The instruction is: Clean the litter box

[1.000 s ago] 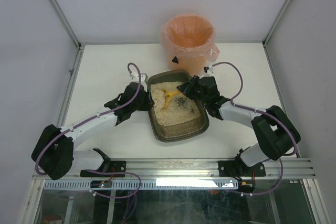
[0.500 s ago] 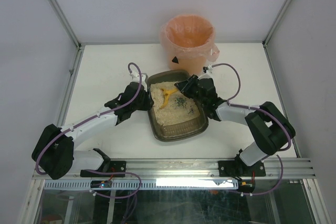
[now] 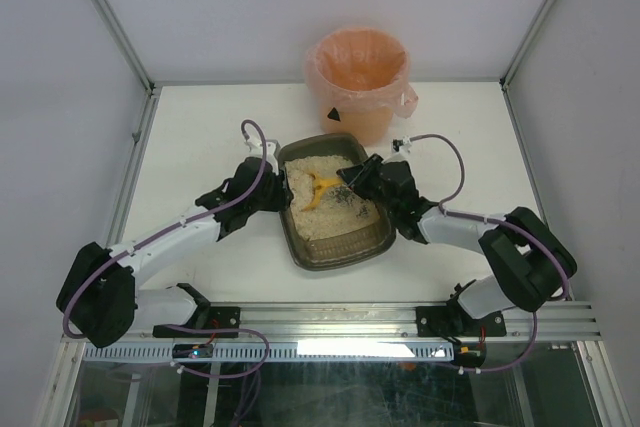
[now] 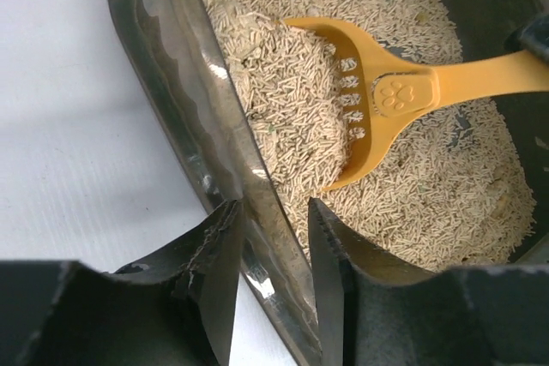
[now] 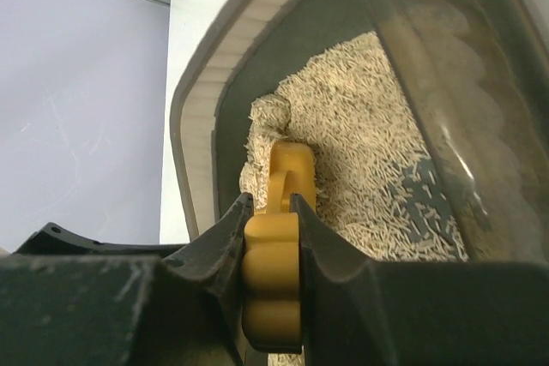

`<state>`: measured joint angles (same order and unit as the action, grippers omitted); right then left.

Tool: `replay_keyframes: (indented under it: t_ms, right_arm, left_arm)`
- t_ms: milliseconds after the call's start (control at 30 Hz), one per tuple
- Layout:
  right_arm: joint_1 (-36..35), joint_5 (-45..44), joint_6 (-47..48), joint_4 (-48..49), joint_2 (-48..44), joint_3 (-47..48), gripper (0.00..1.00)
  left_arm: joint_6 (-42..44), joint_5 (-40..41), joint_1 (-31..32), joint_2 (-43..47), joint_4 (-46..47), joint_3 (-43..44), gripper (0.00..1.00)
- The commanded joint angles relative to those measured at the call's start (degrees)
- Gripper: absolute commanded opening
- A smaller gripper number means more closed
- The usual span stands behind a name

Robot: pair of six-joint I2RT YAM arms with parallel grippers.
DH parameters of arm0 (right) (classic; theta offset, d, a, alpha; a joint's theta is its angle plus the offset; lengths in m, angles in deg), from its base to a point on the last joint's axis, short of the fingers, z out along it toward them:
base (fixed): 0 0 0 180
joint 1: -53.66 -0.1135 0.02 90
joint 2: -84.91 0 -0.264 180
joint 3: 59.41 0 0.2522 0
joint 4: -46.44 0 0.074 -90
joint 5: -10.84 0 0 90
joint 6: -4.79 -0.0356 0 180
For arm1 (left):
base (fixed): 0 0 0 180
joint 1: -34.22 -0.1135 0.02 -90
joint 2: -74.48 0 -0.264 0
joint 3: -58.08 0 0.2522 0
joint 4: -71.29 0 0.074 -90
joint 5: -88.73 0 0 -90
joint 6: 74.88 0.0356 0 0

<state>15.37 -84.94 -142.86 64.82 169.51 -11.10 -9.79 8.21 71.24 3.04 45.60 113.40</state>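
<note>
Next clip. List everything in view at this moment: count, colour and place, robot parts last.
litter box: one, dark grey-brown, table centre
litter: one bed, beige, inside the litter box
scoop: one, yellow, head in the litter
bin: one, pink-lined, behind the litter box
table: one, white, under everything
left gripper: one, black, jaws astride the litter box's left wall
right gripper: one, black, jaws shut on the scoop handle
</note>
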Motion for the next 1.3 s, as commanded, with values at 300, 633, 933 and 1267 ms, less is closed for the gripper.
replay_keyframes:
  t_ms: [300, 633, 933, 1267]
  right_arm:
    - [-0.9, 3.8, -9.0, 0.4, -8.8, -8.2, 0.00]
    - [1.3, 3.6, -10.9, 4.4, -14.2, -12.4, 0.00]
    - [4.7, 8.2, -12.2, 12.8, -16.1, -16.7, 0.00]
    - [11.7, 15.2, -13.4, 13.8, -22.7, -20.6, 0.00]
  left_arm:
    - [-0.8, 2.4, 0.0, 7.5, 0.4, 3.5, 0.60]
    - [0.1, 2.8, -0.1, 9.0, -0.2, 4.6, 0.64]
    - [1.6, 3.5, -0.3, 9.6, -1.1, 5.2, 0.65]
    - [3.6, 4.4, -0.6, 11.8, -1.8, 7.1, 0.65]
